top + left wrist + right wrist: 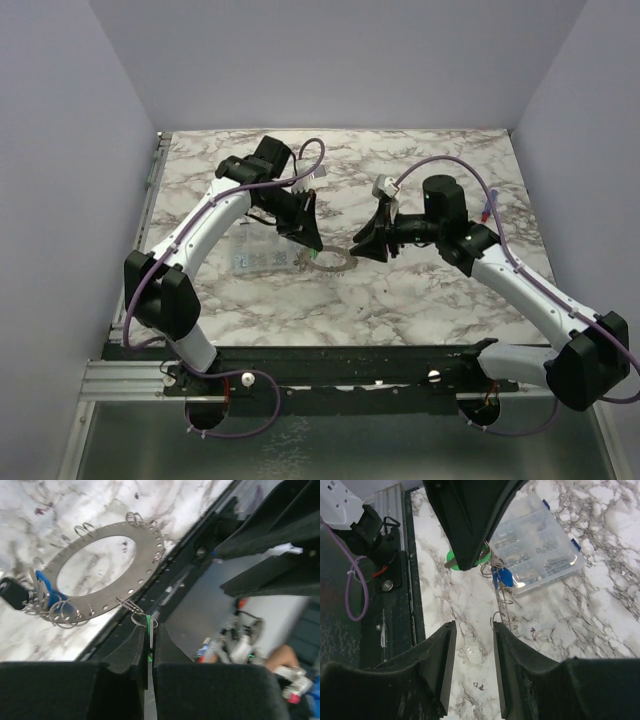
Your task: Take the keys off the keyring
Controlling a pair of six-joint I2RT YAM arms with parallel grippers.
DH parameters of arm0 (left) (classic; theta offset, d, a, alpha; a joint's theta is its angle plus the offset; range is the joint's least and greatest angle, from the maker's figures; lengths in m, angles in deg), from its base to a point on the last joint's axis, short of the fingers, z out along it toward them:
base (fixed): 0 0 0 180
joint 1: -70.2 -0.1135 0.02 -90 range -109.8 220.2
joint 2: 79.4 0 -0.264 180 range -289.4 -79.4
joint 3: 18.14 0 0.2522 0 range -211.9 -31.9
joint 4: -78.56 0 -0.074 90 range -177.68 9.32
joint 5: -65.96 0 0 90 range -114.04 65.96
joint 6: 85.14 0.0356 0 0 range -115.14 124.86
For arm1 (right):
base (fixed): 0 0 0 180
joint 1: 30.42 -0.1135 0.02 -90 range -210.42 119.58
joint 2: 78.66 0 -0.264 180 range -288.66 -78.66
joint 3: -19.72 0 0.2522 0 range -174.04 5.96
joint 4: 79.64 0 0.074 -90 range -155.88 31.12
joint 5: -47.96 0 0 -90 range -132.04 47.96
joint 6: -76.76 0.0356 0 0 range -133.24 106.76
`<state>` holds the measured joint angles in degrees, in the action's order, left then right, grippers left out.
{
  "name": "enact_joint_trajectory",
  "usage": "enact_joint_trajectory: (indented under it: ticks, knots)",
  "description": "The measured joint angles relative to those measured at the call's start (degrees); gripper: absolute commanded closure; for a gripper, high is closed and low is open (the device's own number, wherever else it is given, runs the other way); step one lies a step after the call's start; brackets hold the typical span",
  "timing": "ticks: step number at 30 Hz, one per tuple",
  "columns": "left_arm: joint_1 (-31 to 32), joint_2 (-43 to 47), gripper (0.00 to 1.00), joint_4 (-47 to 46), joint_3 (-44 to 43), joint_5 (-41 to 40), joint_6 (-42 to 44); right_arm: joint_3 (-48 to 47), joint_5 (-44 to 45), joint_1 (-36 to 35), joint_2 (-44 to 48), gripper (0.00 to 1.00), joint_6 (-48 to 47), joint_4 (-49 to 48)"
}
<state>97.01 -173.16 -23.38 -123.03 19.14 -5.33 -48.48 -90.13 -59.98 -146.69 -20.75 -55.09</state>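
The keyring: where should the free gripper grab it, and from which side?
Probably the keyring by its bare grey band, away from the blue key, the open right gripper coming edge-on: it is thin and flat, so one finger can pass through its wide hole. The left gripper pinches the green key.

A clear compartment box (262,255) lies on the marble-patterned table (420,305).
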Motion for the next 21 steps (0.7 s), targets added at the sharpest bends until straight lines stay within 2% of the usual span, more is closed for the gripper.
enact_joint_trajectory:
  ticks: [5,9,15,21]
  knots:
    - [-4.2,-0.6,1.0,-4.4,9.2,11.6,-7.0,0.3,-0.5,-2.0,-2.6,0.56,0.3,-2.9]
    - [-5.6,-0.6,1.0,-6.9,15.4,17.3,-12.8,0.6,-1.2,-2.8,-4.2,0.54,0.5,-5.7]
    - [-5.6,-0.2,1.0,-9.9,18.5,23.5,-20.5,0.7,-1.7,-4.8,-6.8,0.53,0.1,-8.2]
    - [-5.6,-0.2,1.0,-11.1,18.5,27.1,-24.5,0.6,-2.7,-5.4,-7.3,0.5,-3.2,-7.6]
